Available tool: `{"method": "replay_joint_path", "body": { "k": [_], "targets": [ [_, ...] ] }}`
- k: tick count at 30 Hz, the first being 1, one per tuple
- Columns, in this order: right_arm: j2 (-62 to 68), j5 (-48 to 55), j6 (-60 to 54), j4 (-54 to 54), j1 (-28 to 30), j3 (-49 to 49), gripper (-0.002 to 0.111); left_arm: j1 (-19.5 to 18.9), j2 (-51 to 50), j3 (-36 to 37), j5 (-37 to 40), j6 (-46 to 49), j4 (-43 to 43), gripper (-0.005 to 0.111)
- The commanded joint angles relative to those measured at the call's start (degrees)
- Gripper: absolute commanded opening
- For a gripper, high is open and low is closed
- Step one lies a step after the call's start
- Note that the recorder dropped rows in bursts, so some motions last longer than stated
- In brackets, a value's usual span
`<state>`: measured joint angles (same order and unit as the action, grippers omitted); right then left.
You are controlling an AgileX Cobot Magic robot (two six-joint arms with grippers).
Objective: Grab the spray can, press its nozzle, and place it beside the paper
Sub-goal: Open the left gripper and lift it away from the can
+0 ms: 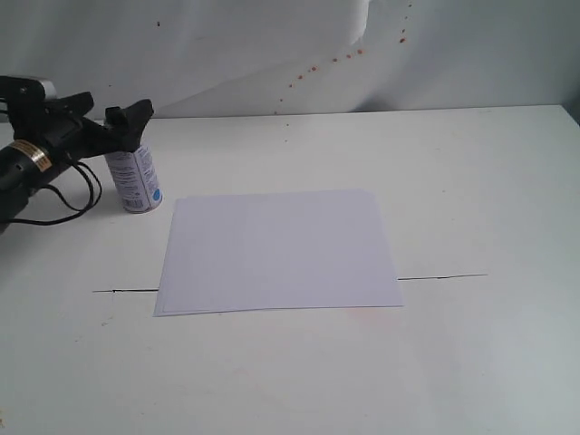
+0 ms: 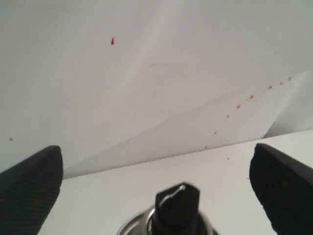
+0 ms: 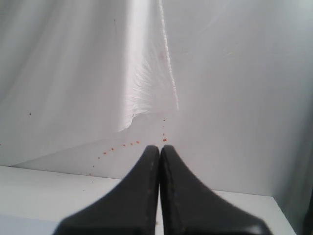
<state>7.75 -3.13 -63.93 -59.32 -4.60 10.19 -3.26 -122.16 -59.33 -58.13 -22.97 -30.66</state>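
Nearest to us in the exterior view, the white bench (image 1: 471,181) lies bare along the bottom of the frame. Just beyond, the paper (image 1: 279,251) rests flat at centre, with a thin dark line (image 1: 442,276) on the bench running out from both of its sides. Past the paper's upper-left corner, near it but not touching, the spray can (image 1: 136,179) stands upright on the bench at the left of the frame, its blue dot low on the side facing us. The left end effector (image 1: 127,120) hangs at the can's top, a black cable (image 1: 77,195) looping under its arm. In the left wrist view we see its fingers (image 2: 34,191) spread wide apart, with the nozzle (image 2: 177,205) between them and clear of both. The right end effector (image 3: 160,152) shows only in its own wrist view, its fingers pressed together on nothing. Farthest back hangs a white backdrop (image 1: 313,68) flecked with small red specks.
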Motion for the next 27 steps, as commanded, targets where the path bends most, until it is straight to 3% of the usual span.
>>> {"method": "replay_joint_path", "body": {
  "k": [1, 7, 10, 12, 19, 27],
  "targets": [
    [-0.31, 0.24, -0.13, -0.16, -0.19, -0.37, 0.000, -0.16, 4.33, -0.31, 0.16, -1.70, -1.70, 0.096],
    [-0.31, 0.24, -0.13, -0.16, -0.19, -0.37, 0.000, -0.16, 12.65, -0.31, 6.29, -5.96, -4.61, 0.095],
    [-0.31, 0.24, -0.13, -0.16, -0.19, -0.37, 0.000, -0.16, 17.69, -0.31, 12.15, -9.89, -8.55, 0.086],
    [-0.31, 0.24, -0.13, -0.16, -0.19, -0.37, 0.000, -0.16, 20.99, -0.31, 16.11, -13.42, -12.45, 0.073],
    [-0.31, 0.24, -0.13, -0.16, -0.19, -0.37, 0.000, -0.16, 33.23, -0.19, 24.87, -32.92, -36.25, 0.003],
    [-0.31, 0.24, -0.13, -0.16, -0.19, -0.37, 0.000, -0.16, 46.00, 1.69, 28.91, -63.36, -61.04, 0.000]
  ]
}}
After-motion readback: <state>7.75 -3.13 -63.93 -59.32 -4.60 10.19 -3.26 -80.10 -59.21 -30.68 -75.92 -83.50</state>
